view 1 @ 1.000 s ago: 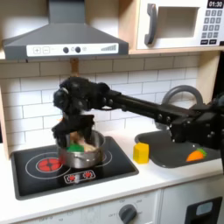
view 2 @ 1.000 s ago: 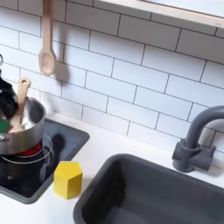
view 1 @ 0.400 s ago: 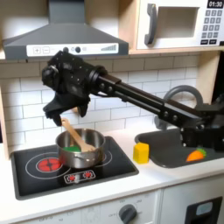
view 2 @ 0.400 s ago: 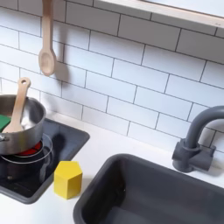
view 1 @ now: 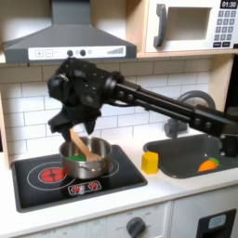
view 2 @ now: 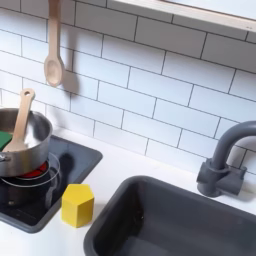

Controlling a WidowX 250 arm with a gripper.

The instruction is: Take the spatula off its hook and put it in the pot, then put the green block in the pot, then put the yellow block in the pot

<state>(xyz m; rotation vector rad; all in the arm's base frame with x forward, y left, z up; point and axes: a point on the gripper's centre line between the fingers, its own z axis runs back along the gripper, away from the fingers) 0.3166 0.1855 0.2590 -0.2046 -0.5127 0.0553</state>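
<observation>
Spatula [view 1: 82, 144] leans handle-up in the pot [view 1: 86, 159] with the green block [view 2: 4, 138] beside it. Gripper [view 1: 71, 126] hovers above the pot; jaws are partly open. Yellow block [view 2: 77, 205] sits on the counter right of the stove [view 2: 62, 172], presumably next for pickup.

A toy kitchen: stove [view 1: 56, 177], sink [view 2: 180, 215], microwave [view 1: 191, 23], tiled wall.

One steel pot [view 2: 22, 140] sits on the stove, holding one spatula [view 2: 19, 119] and one green block [view 2: 5, 139]. One yellow block [view 2: 77, 204] rests on the counter. One wooden spoon [view 2: 54, 45] hangs on the wall.
</observation>
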